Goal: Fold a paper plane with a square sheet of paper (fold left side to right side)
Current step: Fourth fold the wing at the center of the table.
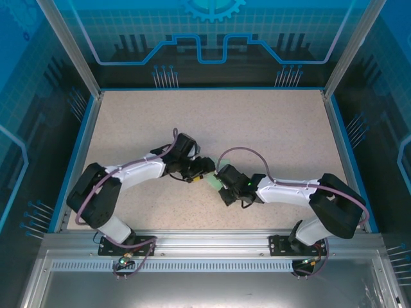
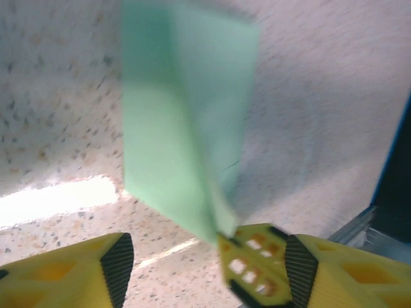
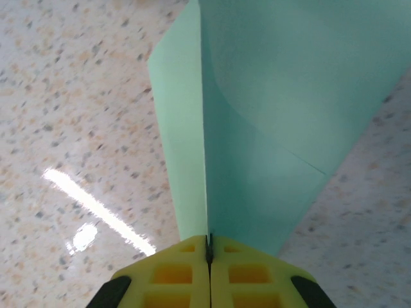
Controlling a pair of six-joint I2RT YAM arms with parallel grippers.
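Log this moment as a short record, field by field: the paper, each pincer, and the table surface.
green paper: folded over itself, a crease running along it, held by one end
right pincer: shut on the green paper's near end
left pincer: open, fingers spread either side of the paper's held tip, not clamping it
table: speckled beige top, both arms meeting near its middle
fold state: layers overlap; no finished plane shape visible
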